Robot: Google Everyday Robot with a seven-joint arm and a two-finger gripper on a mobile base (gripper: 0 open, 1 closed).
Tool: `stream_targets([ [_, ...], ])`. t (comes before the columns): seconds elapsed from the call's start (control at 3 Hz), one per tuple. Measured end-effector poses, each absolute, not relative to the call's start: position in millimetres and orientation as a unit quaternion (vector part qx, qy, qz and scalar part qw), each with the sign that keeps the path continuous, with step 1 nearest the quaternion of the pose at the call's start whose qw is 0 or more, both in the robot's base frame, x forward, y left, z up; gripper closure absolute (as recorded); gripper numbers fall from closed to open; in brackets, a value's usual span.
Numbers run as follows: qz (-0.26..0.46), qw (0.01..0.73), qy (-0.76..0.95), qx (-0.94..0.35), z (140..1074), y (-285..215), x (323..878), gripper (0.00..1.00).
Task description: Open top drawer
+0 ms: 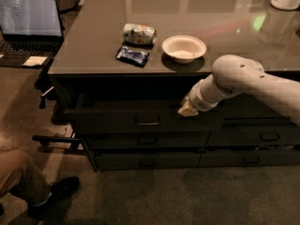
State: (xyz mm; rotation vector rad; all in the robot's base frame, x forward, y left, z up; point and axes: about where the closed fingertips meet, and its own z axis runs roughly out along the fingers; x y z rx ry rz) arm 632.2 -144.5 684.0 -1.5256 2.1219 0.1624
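Observation:
The top drawer (117, 122) is a wide dark grey front under the counter edge, with a small bar handle (147, 120) at its centre. It stands pulled out a little, its front ahead of the drawers below. My gripper (187, 109) is at the drawer's upper edge, to the right of the handle, on the end of the white arm (234, 78) that reaches in from the right. The gripper's tip lies against or just behind the top of the drawer front. I cannot tell which.
On the counter (93, 60) lie a can (138, 33), a blue packet (132, 56) and a white bowl (183, 48). Shallower drawers (145, 140) sit below. A laptop (29, 18) is at the left. A person's leg and shoe (33, 191) are at lower left.

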Motion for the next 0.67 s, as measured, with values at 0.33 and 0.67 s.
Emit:
stream_targets([
  [0.33,0.064,0.251,0.777,-0.574,691.4,-150.7,614.0,0.35],
  [0.67,0.072,0.242,0.765,-0.592,696.5,-152.1,603.5,0.12],
])
